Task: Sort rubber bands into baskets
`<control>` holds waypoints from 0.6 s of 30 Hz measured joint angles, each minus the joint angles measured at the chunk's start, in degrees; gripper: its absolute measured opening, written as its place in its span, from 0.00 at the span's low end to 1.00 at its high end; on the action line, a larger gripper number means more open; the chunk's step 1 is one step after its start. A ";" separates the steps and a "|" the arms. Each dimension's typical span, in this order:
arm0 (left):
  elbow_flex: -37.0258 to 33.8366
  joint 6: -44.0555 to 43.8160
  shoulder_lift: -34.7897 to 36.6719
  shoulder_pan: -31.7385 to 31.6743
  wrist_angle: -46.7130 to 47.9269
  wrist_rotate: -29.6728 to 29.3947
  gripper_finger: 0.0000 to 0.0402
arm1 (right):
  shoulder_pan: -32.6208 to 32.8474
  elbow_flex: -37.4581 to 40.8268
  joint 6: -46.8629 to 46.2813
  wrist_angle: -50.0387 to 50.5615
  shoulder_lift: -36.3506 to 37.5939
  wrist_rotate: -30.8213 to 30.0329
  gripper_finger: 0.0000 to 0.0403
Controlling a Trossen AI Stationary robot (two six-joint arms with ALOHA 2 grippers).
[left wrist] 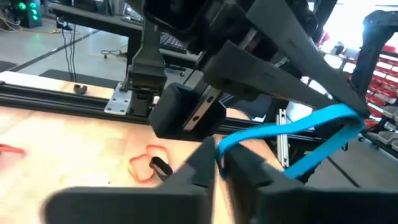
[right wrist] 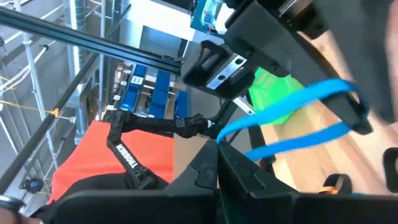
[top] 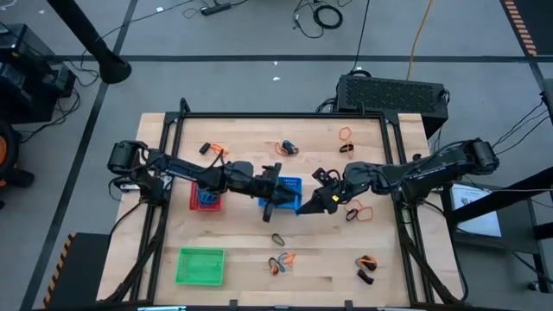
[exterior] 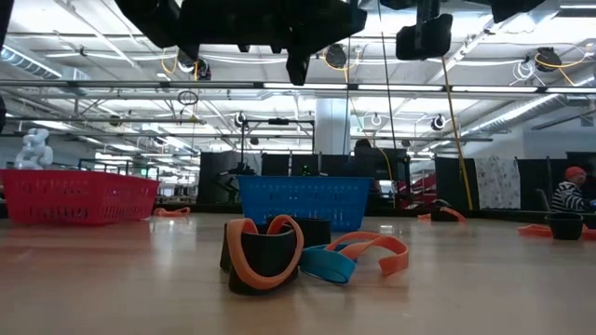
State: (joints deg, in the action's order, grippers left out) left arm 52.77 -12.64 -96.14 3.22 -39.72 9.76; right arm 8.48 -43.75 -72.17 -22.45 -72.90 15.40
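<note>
Tabletop centre: both fingers [left wrist: 217, 165] [right wrist: 217, 158] pinch blue rubber band [left wrist: 292, 134] above blue basket [top: 290, 184].

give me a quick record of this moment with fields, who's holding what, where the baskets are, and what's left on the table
left gripper: over the blue basket, fingers pinching one end of a blue rubber band
right gripper: shut on the same band's other end; band stretched between the two
red basket: under the left arm
green basket: near the front-left corner
loose bands: orange, blue and black ones scattered over the table
</note>
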 joint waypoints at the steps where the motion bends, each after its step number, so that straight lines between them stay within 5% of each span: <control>1: 0.00 0.00 0.00 0.00 0.00 0.00 0.04 | -0.20 0.00 0.11 0.05 0.00 -0.02 0.00; 10: 0.00 0.13 1.58 0.00 6.63 0.20 0.01 | -2.18 0.00 3.87 2.56 0.00 -0.05 0.11; 18: 0.02 4.71 12.21 0.00 32.57 -0.73 0.01 | -4.79 0.02 7.80 7.67 0.24 1.03 0.32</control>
State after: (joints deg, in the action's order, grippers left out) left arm 52.80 -7.93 -83.93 3.22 -7.15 9.03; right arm 3.68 -43.72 -64.37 -14.78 -72.66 16.43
